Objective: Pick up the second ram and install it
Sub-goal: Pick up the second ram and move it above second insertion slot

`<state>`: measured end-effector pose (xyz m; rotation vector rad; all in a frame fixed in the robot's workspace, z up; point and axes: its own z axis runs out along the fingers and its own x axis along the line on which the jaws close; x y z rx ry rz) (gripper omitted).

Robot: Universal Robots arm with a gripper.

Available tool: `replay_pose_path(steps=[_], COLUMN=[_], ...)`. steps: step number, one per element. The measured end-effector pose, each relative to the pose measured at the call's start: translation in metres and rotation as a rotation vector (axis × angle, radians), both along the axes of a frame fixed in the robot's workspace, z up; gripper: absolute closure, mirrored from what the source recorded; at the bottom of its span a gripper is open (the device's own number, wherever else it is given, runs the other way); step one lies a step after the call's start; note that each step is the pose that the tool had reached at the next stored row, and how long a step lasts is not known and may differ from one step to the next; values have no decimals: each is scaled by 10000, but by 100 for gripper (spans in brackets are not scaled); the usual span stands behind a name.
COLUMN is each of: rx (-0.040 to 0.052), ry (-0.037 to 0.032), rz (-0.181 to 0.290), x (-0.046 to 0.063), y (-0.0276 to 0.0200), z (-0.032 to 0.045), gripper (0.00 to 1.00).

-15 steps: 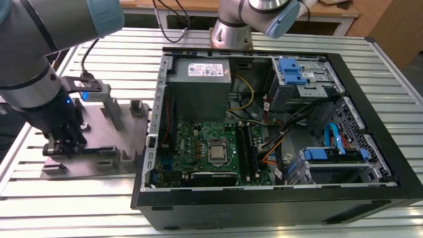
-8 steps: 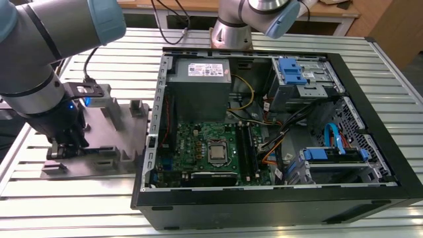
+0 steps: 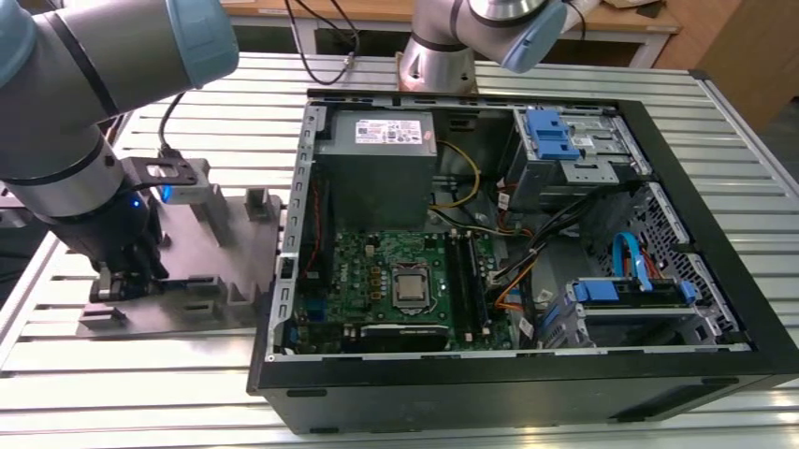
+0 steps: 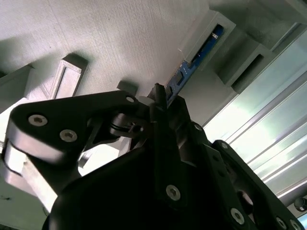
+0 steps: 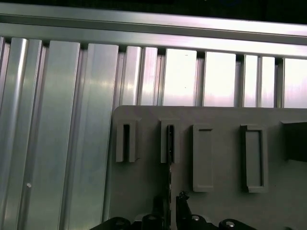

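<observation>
The second ram (image 4: pixel 193 61) is a slim blue board standing on edge in a slot of the grey fixture (image 4: pixel 120 38). In the first wrist view the second ram (image 5: pixel 170 143) shows as a thin dark edge in the second slot of the fixture (image 5: pixel 220 153). My gripper (image 4: pixel 160 93) sits low over the stick, its black fingers still closing around both faces. The gripper (image 5: pixel 170 203) straddles the stick's near end. In the exterior view the gripper (image 3: pixel 122 281) is down on the fixture (image 3: pixel 206 271), at the exterior view's left, outside the computer case.
The open computer case (image 3: pixel 705 196) lies at the exterior view's right, with the green motherboard (image 3: pixel 369 271), long black memory slots (image 3: pixel 465 276) and grey power supply (image 3: pixel 381 164) inside. Cables cross its middle. Ribbed aluminium table (image 5: pixel 62 120) surrounds the fixture. A second arm's base (image 3: pixel 437 56) stands behind the case.
</observation>
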<state>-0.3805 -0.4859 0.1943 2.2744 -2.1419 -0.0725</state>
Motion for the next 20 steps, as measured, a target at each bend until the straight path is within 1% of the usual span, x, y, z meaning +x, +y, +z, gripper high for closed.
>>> replay_pose_path(steps=[1, 2, 3, 4, 20], rx=[0, 0, 0, -1, 1], ry=[0, 0, 0, 0, -2], rz=[0, 0, 0, 0, 0], x=[0, 0, 0, 0, 0], y=[0, 0, 0, 0, 0], z=[0, 0, 0, 0, 3], gripper=[78, 78, 84, 86, 86])
